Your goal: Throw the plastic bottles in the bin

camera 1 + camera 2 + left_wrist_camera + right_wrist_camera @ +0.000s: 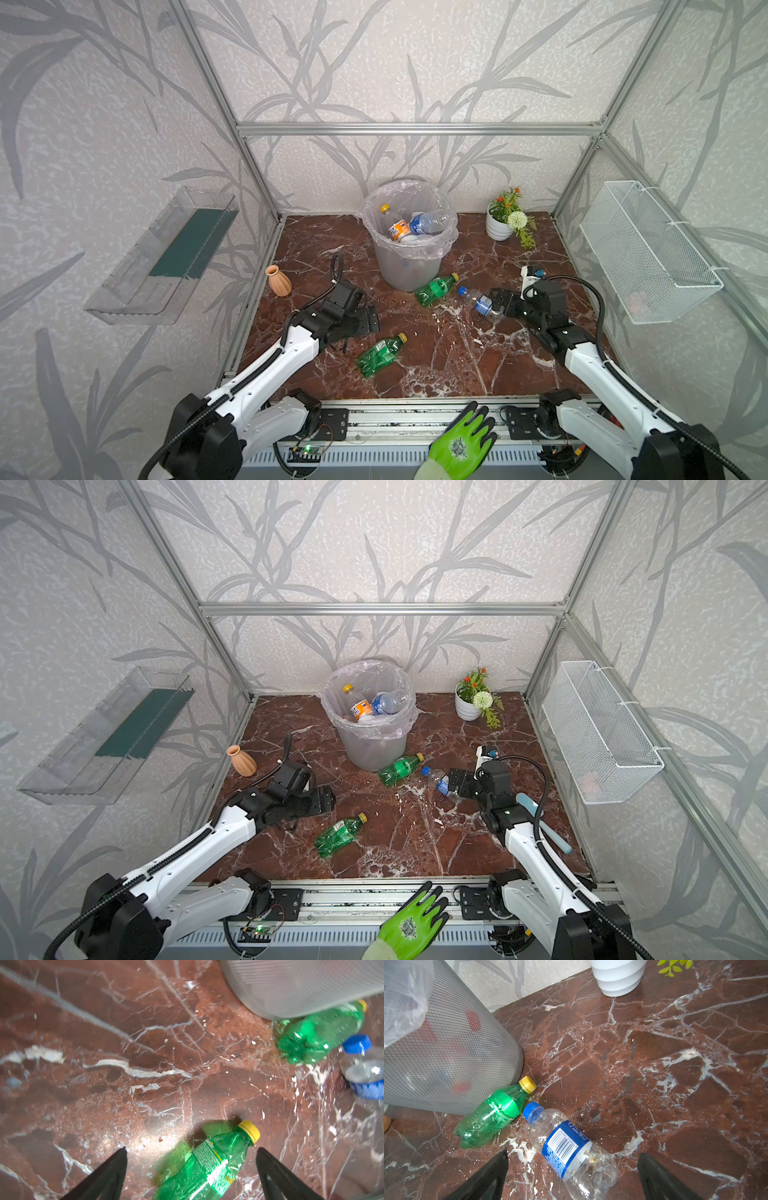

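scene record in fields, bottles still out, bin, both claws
bin: upright, holds bottles
left out: three, lying on the table
green bottle: beside the bin's base
crushed green bottle: near the front
clear bottle: blue cap, right side
left claw: open, near the crushed green bottle
right claw: open, astride the clear bottle

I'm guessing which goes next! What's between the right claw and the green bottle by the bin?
A clear bottle with a blue cap, lying on its side, shown in both top views and the right wrist view.

Tabletop (457, 353) middle open; bin (409, 266) crowds far green bottle (436, 289), clear bottle (478, 303) beside.
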You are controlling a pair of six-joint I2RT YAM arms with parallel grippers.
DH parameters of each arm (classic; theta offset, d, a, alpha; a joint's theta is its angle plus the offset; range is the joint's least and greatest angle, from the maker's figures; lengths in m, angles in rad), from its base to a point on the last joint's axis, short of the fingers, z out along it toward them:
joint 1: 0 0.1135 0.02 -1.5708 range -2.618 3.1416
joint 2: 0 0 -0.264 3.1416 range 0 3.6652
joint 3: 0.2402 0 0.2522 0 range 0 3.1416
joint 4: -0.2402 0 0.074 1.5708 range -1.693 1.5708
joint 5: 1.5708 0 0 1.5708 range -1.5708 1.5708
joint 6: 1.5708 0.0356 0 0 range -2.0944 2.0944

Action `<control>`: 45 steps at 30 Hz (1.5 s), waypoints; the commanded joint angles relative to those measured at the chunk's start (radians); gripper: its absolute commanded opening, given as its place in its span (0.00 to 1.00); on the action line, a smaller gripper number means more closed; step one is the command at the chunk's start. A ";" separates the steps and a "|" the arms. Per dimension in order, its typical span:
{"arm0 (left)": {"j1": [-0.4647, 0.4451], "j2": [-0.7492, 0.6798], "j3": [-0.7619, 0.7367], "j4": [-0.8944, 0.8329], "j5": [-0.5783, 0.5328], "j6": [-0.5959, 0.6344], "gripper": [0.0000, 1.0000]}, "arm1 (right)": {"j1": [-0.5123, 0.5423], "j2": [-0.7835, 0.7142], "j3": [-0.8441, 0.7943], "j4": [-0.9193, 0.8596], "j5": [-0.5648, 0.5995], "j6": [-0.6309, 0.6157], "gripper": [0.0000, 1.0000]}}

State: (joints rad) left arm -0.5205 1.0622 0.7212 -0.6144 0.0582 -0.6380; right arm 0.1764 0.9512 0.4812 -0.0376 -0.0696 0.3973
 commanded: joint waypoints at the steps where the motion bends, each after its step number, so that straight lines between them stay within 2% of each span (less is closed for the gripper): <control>1: -0.082 0.029 0.074 -0.048 0.005 0.178 0.97 | -0.002 0.011 0.017 -0.020 -0.009 -0.008 0.97; 4: -0.184 0.141 0.168 -0.160 -0.063 0.310 0.97 | -0.003 0.005 0.019 -0.025 -0.005 -0.008 0.97; 7: -0.260 0.227 0.212 -0.226 -0.112 0.390 0.97 | -0.003 -0.007 0.022 -0.035 0.002 -0.012 0.97; 9: -0.277 0.248 0.212 -0.213 -0.084 0.414 0.97 | -0.003 -0.016 0.023 -0.048 0.008 -0.016 0.97; 13: -0.321 0.292 0.211 -0.199 -0.088 0.419 0.96 | -0.003 -0.026 0.024 -0.062 0.016 -0.031 0.97; 19: -0.371 0.380 0.223 -0.243 -0.111 0.346 0.97 | -0.003 0.001 0.028 -0.050 0.007 -0.040 0.97; 27: -0.379 0.471 0.175 -0.188 -0.145 0.304 0.96 | -0.003 0.040 0.045 -0.037 -0.018 -0.046 0.97; 36: -0.383 0.574 0.167 -0.175 -0.109 0.278 0.75 | -0.003 0.036 0.036 -0.040 -0.006 -0.038 0.97; 40: -0.383 0.570 0.159 -0.159 -0.102 0.270 0.59 | -0.003 0.038 0.040 -0.038 -0.004 -0.040 0.97; 45: -0.383 0.472 0.168 -0.130 -0.092 0.248 0.53 | -0.003 0.039 0.040 -0.038 0.000 -0.039 0.98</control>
State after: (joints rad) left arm -0.8997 1.5986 0.8944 -0.7689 -0.0448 -0.3706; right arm 0.1764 0.9894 0.4984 -0.0799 -0.0757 0.3660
